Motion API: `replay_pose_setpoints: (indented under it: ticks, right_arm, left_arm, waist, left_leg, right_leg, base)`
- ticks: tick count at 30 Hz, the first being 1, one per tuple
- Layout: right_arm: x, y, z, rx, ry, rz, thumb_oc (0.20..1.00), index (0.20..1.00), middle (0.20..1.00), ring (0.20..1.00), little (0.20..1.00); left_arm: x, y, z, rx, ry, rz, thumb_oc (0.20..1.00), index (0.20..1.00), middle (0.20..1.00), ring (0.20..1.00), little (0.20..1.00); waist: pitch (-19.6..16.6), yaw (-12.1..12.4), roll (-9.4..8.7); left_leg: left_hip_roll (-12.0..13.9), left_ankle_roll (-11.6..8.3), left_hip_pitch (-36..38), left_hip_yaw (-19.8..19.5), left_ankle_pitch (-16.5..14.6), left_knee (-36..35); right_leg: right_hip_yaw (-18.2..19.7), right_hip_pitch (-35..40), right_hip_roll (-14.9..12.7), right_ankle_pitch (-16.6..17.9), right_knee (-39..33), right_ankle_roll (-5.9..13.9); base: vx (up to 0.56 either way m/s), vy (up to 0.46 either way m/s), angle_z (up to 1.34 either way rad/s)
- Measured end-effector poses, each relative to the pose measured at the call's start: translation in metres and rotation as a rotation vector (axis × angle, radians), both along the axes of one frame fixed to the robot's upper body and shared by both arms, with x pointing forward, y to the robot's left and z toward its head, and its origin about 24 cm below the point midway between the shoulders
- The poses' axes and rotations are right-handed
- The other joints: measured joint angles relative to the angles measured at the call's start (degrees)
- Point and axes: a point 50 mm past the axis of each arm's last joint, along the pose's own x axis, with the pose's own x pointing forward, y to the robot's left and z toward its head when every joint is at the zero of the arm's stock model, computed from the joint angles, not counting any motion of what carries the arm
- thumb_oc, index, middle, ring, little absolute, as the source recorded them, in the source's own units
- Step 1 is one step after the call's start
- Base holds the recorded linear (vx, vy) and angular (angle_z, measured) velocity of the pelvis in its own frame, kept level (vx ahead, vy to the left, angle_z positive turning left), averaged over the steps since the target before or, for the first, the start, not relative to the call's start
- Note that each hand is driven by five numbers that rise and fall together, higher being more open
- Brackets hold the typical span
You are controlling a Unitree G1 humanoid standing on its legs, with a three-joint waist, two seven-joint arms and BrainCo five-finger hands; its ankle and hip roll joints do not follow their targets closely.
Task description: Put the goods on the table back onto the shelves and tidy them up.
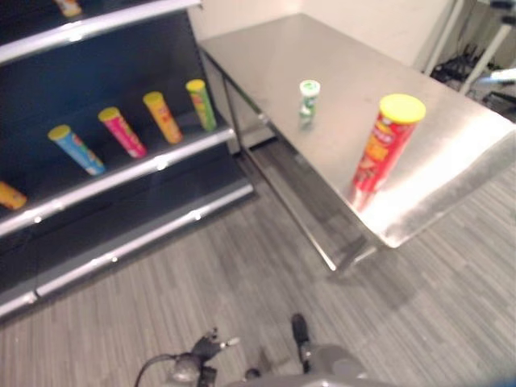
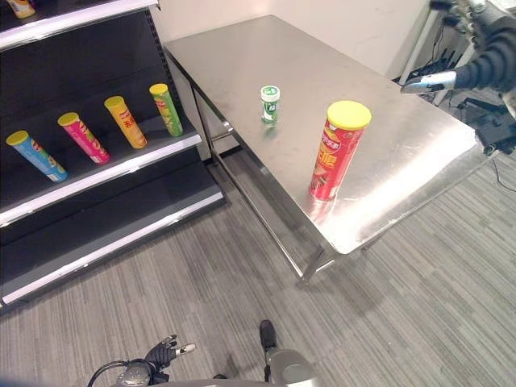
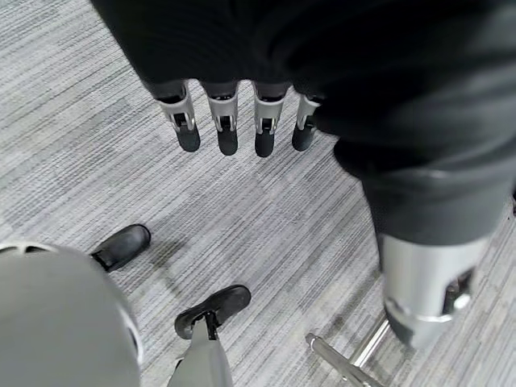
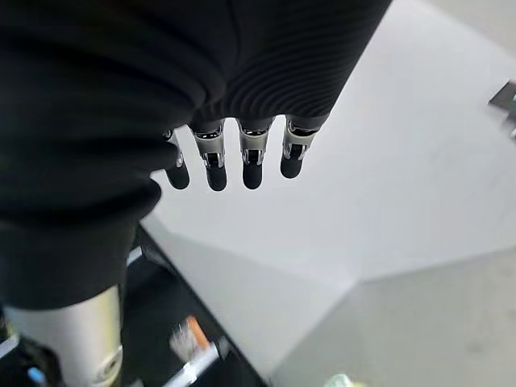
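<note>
A tall red tube with a yellow lid [image 1: 387, 143] stands upright near the steel table's [image 1: 322, 48] front edge. Farther back on the table stands a small green-and-white bottle [image 1: 308, 101]. On the dark shelf unit's [image 1: 121, 173] middle board, blue [image 1: 76, 149], pink [image 1: 122, 131], orange [image 1: 163, 117] and green [image 1: 201, 104] tubes stand in a row. My right hand [image 2: 484, 64] is raised beyond the table's right end, fingers [image 4: 251, 157] straight, holding nothing. My left hand's fingers [image 3: 227, 129] hang straight over the grey floor, also holding nothing.
Another orange tube [image 1: 10, 195] stands at the shelf's far left, and one more [image 1: 68, 6] on the board above. The lower shelf board [image 1: 137, 242] is bare. Grey carpet lies between shelf and table. Stands and cables [image 2: 451, 56] crowd the far right corner.
</note>
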Motion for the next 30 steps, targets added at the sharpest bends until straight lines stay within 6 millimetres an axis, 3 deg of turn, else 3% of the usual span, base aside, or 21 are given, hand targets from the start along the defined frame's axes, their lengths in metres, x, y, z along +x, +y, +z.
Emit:
replay_pose_setpoints:
  ticks: [10, 23, 30]
  right_arm:
    - [0.019, 0.005, -0.032, -0.245, 0.158, -0.08, 1.0, 1.0, 1.0, 1.0, 1.0]
    - [0.024, -0.004, -0.041, -0.266, 0.194, -0.138, 1.0, 1.0, 1.0, 1.0, 1.0]
    - [0.033, -0.009, -0.059, -0.239, 0.264, -0.164, 1.0, 1.0, 1.0, 1.0, 1.0]
  left_arm:
    - [-0.002, 0.001, -0.001, 0.001, 0.006, 0.009, 1.0, 1.0, 1.0, 1.0, 1.0]
    - [-0.012, 0.003, -0.003, 0.013, 0.032, 0.023, 1.0, 1.0, 1.0, 1.0, 1.0]
    - [-0.011, 0.003, -0.003, 0.012, 0.029, 0.027, 1.0, 1.0, 1.0, 1.0, 1.0]
  waist:
    - [-0.61, 1.05, 0.1]
    - [-1.09, 2.06, 0.38]
    - [-1.56, 2.54, 0.23]
  left_leg:
    - [-0.23, 0.1, -0.02, -1.82, 0.08, -0.02]
    - [-0.24, 0.0, -1.05, -3.56, 0.19, 0.15]
    - [-0.28, 0.04, -1.21, -4.69, 0.31, 0.08]
  right_leg:
    - [-1.41, 0.62, -0.57, -0.32, 0.0, -0.46]
    - [-3.15, 0.41, -1.1, -0.55, 0.0, -0.78]
    - [-4.11, 0.68, -1.34, -0.73, 0.0, -1.0]
  base:
    - [0.01, -0.011, 0.09]
    - [0.01, -0.015, 0.07]
    - [0.02, -0.021, 0.08]
